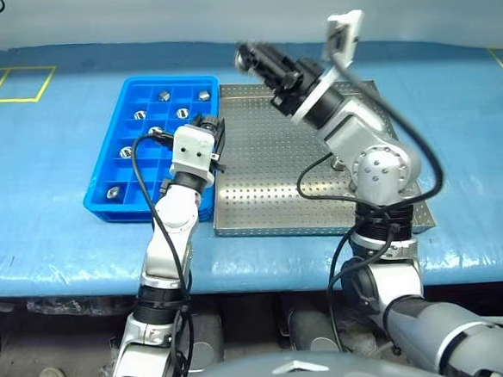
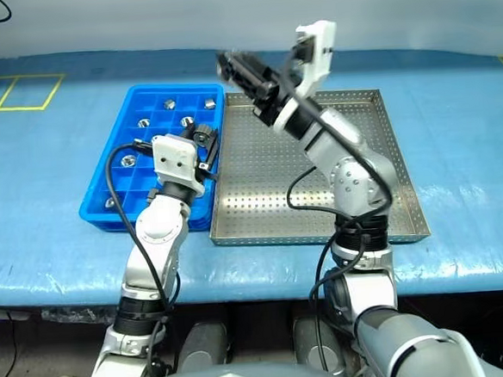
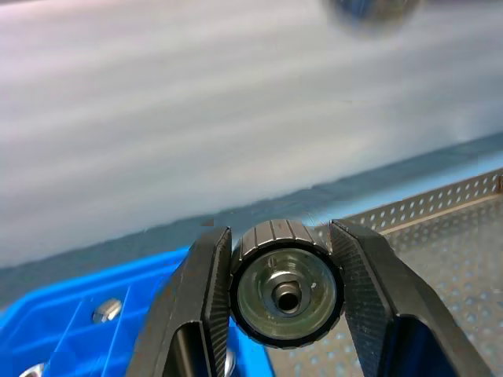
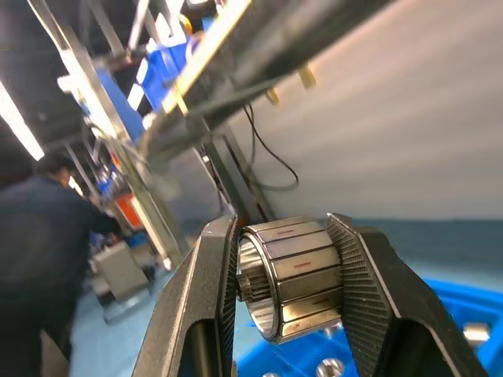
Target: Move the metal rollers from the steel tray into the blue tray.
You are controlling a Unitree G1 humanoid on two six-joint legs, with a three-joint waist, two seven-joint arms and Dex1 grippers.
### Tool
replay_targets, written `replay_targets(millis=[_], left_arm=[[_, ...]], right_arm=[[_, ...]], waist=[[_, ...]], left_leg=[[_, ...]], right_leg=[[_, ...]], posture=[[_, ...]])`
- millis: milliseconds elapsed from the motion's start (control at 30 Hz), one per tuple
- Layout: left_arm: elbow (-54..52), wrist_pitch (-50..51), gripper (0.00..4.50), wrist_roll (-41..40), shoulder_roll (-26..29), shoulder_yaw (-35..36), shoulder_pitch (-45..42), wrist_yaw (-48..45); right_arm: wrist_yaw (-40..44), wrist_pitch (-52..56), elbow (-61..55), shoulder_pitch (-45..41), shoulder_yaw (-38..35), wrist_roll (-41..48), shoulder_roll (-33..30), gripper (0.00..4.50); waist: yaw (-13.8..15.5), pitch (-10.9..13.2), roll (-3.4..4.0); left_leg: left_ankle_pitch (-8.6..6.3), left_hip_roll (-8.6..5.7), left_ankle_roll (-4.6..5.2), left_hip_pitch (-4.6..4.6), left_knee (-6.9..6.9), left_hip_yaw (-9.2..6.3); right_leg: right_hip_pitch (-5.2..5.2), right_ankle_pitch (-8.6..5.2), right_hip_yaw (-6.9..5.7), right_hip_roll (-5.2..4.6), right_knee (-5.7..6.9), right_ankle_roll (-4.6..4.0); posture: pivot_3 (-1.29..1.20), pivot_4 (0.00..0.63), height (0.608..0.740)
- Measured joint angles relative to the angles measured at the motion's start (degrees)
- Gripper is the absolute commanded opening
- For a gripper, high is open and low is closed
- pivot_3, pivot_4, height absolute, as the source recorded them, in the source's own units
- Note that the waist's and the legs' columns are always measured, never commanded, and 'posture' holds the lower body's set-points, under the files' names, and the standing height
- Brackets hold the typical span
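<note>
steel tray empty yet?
Not yet. The steel tray still holds a roller, partly hidden by the right arm. Each gripper, left and right, is shut on a roller.

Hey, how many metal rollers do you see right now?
10. Seven rollers sit in blue tray compartments, spread from back row to front corner; one is in the left fingers, one in the right fingers, one in the steel tray. Others may be hidden.

Glossy blue tray (image 1: 112, 168) – matt perforated steel tray (image 1: 268, 179)
</note>
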Motion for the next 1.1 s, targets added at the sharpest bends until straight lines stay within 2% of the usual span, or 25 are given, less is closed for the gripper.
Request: replay_targets(millis=[200, 467, 1100], left_arm=[[0.0, -0.03, 1.7, 0.17, -1.27, 1.25, 0.02, 2.75], [0.0, 3.24, 1.7, 2.07, -2.51, 10.31, -0.02, 13.92], [5.79, 10.16, 1.7, 2.03, -2.1, 15.65, -2.35, 18.6]], right_arm=[[-1.76, -0.28, -0.1, 0.09, -0.07, 3.91, 0.14, 1.42], [-2.89, -1.6, -0.62, 1.6, 2.13, 3.6, -1.23, 1.42], [-5.26, -2.7, -4.58, 3.96, 4.57, 4.01, -2.17, 1.42]], waist=[[-0.05, 0.0, 0.0], [0.01, 0.0, 0.0], [-0.04, 0.0, 0.0]], left_leg=[[0.0, 0.0, 0.0, 0.01, 0.0, 0.02], [0.0, 0.0, 0.0, 0.01, 0.0, 0.02], [0.0, -0.05, 0.0, -0.02, 0.0, 0.02]], right_leg=[[0.01, 0.01, 0.03, 0.01, 0.0, 0.01], [0.0, 0.02, 0.04, 0.01, -0.01, 0.03], [0.01, 0.05, 0.06, -0.04, -0.09, 0.07]], posture=[[0.12, 0.15, 0.74], [0.12, 0.15, 0.74], [0.1, 0.15, 0.74]])
